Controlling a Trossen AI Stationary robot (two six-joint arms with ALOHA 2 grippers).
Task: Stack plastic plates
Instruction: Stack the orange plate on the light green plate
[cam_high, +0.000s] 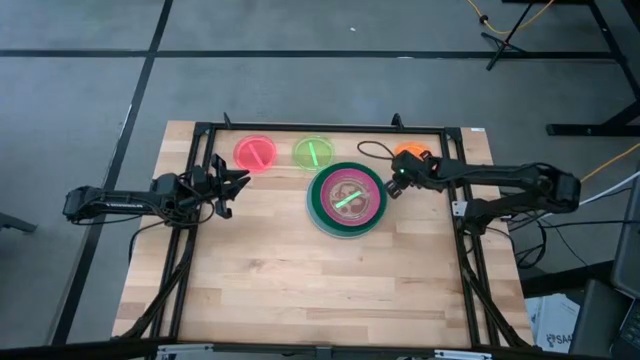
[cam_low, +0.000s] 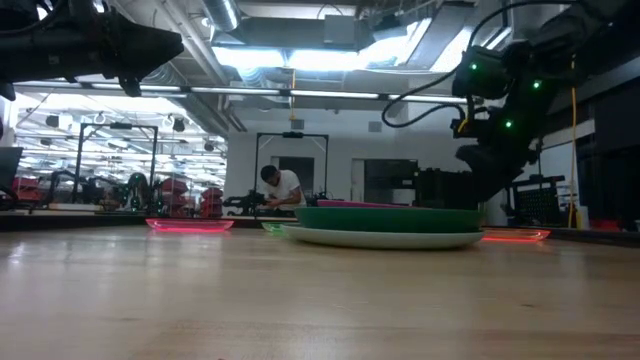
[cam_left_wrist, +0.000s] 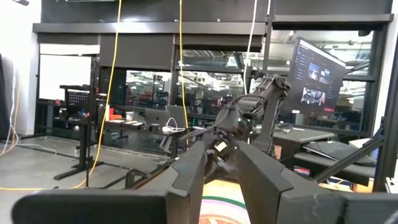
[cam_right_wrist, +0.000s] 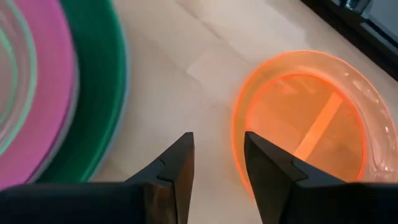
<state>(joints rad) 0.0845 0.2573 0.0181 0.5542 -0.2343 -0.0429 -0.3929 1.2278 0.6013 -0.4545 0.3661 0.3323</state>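
A stack of large plates (cam_high: 346, 200) sits mid-table: light blue at the bottom, dark green, then magenta, with a small clear plate with a neon green bar on top. The low view shows the same stack (cam_low: 385, 225). Three small plates lie flat near the far edge: pink-red (cam_high: 255, 153), neon green (cam_high: 312, 152) and orange (cam_high: 406, 150). My right gripper (cam_high: 393, 186) is open and hovers between the stack's right rim and the orange plate (cam_right_wrist: 305, 118), tilted down. My left gripper (cam_high: 238, 184) is open and raised, left of the stack and just nearer than the pink-red plate.
A black frame (cam_high: 320, 128) runs along the table's far edge, with side rails down the left and right sides. A cable (cam_high: 372, 150) loops near the orange plate. Bare wood (cam_high: 320, 280) covers the near half of the table. A person (cam_low: 282, 188) sits far off in the room.
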